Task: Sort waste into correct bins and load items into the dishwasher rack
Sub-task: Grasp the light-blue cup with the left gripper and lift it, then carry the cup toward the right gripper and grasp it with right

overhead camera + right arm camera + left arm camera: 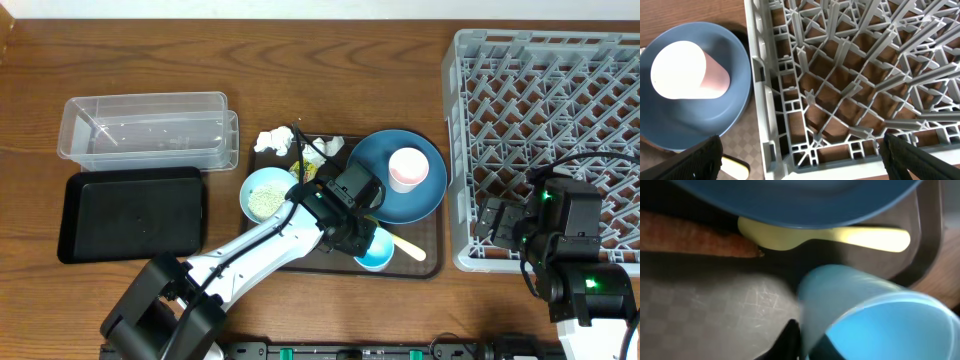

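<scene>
Overhead, the left gripper (357,228) is seen at the near edge of the dark blue plate (398,178). Its jaws are almost together and, as far as can be judged, pinched on the wall of the small light blue cup (376,250), which sits tilted just beside that edge. To the right of the plate lies the dishwasher rack (545,130), so the cup would have to be carried rightward past the plate. At the rack corner nearest the plate, the right gripper (801,150) is held wide apart and empty, nearer the rack than the left.
</scene>
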